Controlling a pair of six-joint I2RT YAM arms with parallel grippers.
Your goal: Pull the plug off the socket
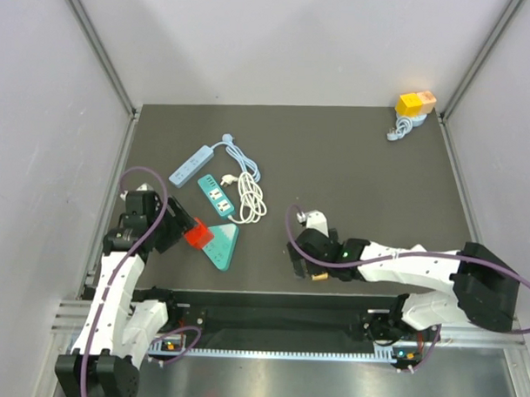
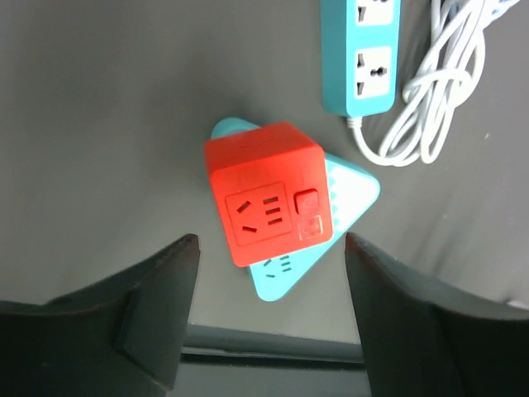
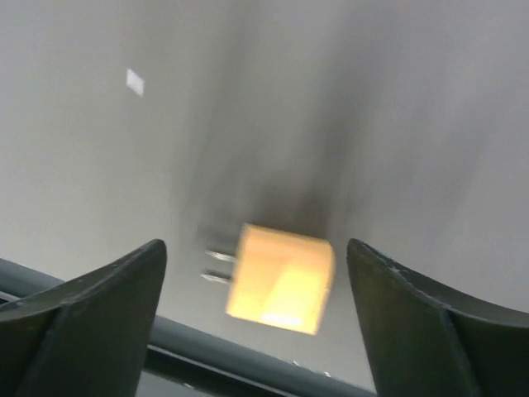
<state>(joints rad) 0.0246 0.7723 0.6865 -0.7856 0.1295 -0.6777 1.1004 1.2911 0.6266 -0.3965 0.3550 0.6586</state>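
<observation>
A red cube plug [image 2: 266, 192] sits on a teal triangular socket [image 2: 351, 186] near the table's front left; they also show in the top view as the cube [image 1: 197, 235] on the socket [image 1: 223, 248]. My left gripper [image 2: 269, 285] is open and empty, its jaws on either side of the cube's near end and clear of it; in the top view the left gripper [image 1: 185, 230] is just left of the cube. My right gripper [image 3: 256, 265] is open over a small yellow two-prong plug [image 3: 281, 277] that lies loose on the table. In the top view the right gripper [image 1: 308, 268] is at the front middle.
A teal power strip [image 1: 215, 195] with a coiled white cord [image 1: 250, 198] and a light blue power strip [image 1: 189, 165] lie behind the socket. A yellow-orange cube on a white cord [image 1: 415, 103] sits at the far right corner. The table's front rail [image 2: 273, 351] is close under both grippers.
</observation>
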